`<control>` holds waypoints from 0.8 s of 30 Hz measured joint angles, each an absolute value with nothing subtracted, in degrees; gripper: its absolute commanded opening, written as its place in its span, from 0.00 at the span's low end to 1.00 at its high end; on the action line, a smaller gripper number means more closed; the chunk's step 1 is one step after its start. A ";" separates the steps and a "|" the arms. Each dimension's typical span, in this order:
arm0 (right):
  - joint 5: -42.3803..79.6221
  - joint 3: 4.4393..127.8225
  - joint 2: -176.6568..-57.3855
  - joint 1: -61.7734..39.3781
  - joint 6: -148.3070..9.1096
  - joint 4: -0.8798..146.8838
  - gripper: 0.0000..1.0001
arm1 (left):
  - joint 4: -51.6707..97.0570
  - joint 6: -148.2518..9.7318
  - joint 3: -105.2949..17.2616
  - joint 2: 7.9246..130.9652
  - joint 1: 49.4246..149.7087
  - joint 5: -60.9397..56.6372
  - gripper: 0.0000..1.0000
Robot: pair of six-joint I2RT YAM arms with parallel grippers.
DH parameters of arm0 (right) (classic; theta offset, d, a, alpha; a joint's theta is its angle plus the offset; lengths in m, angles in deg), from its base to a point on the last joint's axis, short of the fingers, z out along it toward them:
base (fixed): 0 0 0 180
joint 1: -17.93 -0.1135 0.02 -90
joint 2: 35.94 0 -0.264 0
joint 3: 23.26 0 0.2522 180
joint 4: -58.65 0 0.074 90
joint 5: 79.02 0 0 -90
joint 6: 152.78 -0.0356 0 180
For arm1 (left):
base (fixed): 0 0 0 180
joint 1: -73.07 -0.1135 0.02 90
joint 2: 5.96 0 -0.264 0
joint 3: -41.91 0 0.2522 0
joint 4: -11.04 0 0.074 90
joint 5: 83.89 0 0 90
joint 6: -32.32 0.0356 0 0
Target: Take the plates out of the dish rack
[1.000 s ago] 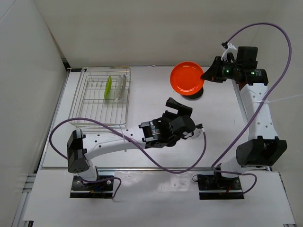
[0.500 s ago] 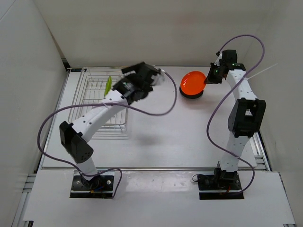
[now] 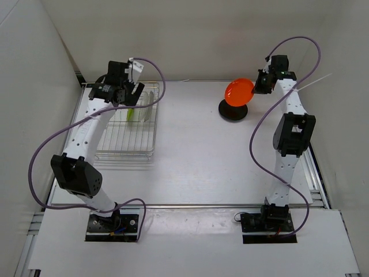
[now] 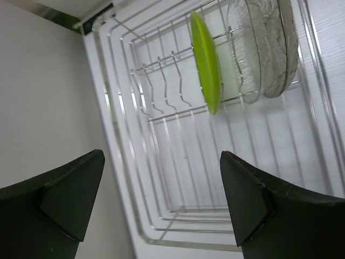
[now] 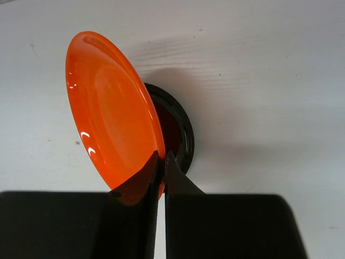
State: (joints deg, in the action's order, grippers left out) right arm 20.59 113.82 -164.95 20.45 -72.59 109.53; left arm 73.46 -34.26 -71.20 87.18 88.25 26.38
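Right pincer (image 5: 161, 156) clamped on rim of tilted orange plate (image 5: 110, 113), above black plate (image 5: 180, 132) on bench (image 5: 269, 65). Left pincer (image 4: 161, 156) spread wide, empty, over dish rack (image 4: 140, 178).

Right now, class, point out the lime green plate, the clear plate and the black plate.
lime green plate (image 4: 207, 63), left wrist view, middle of its face
clear plate (image 4: 264, 48), left wrist view, ribbed glassy centre
black plate (image 5: 186, 134), right wrist view, exposed right rim
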 measured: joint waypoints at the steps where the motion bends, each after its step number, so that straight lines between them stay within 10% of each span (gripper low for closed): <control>1: 20.43 113.82 -165.43 20.45 -72.41 109.53 0.00 | 73.51 -35.88 -71.22 87.18 86.96 24.15 0.99; 24: 20.37 112.93 -170.46 20.43 -71.14 109.92 0.08 | 72.52 -48.29 -67.31 85.94 84.12 6.62 0.99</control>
